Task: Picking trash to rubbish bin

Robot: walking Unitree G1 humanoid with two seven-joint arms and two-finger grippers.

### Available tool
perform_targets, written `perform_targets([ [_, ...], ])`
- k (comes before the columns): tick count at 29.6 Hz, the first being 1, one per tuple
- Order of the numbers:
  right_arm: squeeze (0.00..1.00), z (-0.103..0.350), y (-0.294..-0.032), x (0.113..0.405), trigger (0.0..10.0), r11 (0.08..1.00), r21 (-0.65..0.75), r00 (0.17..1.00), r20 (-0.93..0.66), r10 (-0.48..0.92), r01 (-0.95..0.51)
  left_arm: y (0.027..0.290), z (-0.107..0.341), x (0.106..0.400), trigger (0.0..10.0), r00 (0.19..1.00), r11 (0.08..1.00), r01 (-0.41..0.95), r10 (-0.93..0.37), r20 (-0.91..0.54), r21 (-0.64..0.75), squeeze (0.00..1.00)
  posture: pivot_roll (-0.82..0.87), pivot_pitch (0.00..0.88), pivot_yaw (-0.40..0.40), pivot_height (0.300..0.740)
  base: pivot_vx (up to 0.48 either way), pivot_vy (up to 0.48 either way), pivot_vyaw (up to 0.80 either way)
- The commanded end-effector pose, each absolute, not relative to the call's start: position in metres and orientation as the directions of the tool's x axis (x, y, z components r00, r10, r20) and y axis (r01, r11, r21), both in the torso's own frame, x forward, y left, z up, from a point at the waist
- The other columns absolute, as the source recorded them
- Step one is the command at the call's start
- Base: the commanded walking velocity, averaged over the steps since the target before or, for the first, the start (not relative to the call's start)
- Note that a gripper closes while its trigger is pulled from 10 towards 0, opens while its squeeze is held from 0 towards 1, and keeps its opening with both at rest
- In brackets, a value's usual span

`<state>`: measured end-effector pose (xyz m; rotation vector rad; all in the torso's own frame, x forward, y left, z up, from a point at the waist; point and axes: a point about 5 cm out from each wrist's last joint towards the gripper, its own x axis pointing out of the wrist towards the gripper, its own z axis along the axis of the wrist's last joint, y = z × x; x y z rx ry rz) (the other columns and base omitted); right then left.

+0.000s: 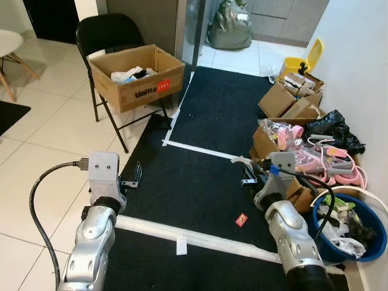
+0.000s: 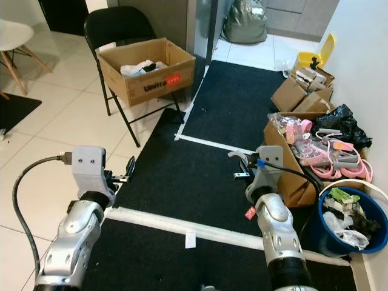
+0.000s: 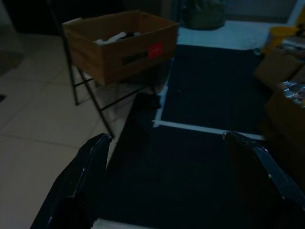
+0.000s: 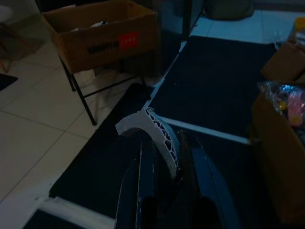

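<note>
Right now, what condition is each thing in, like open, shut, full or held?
Left end effector: open, holding nothing.
Right end effector: shut on white plastic piece.
Cardboard box on the chair: open, stuff inside.
Blue bin: open, holding trash.
Red scrap: lying on the black mat.
Yellow bin: lid up.

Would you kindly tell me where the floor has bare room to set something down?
Free: the black mat between the chair and the boxes, and the tiles left of the mat. Crowded: the right wall, with boxes, pink clutter and the blue bin. A red scrap lies near the right tool.
</note>
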<state>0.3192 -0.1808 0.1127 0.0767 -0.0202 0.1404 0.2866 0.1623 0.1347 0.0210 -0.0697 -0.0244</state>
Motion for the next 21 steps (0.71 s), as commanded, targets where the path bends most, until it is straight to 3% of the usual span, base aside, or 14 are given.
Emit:
perform_targets([
  [1, 0.0, 0.1091, -0.1769, 0.3183, 10.0, 0.985, 0.07, 0.988, 0.009, 0.155, -0.155, 0.164, 0.1271, 0.2858, 10.0, 0.999, 1.0, 0.001, -0.002, 0.033, 0.02, 0.0, 0.03, 0.129, -0.051, 0.74, 0.307, 0.0, 0.0],
  [21, 0.0, 0.1064, -0.1734, 0.3176, 10.0, 0.985, 0.073, 0.988, 0.003, 0.157, -0.157, 0.164, 0.1287, 0.2876, 10.0, 0.999, 0.999, 0.013, -0.014, 0.028, 0.03, 0.0, 0.03, 0.134, -0.048, 0.74, 0.321, 0.0, 0.0],
])
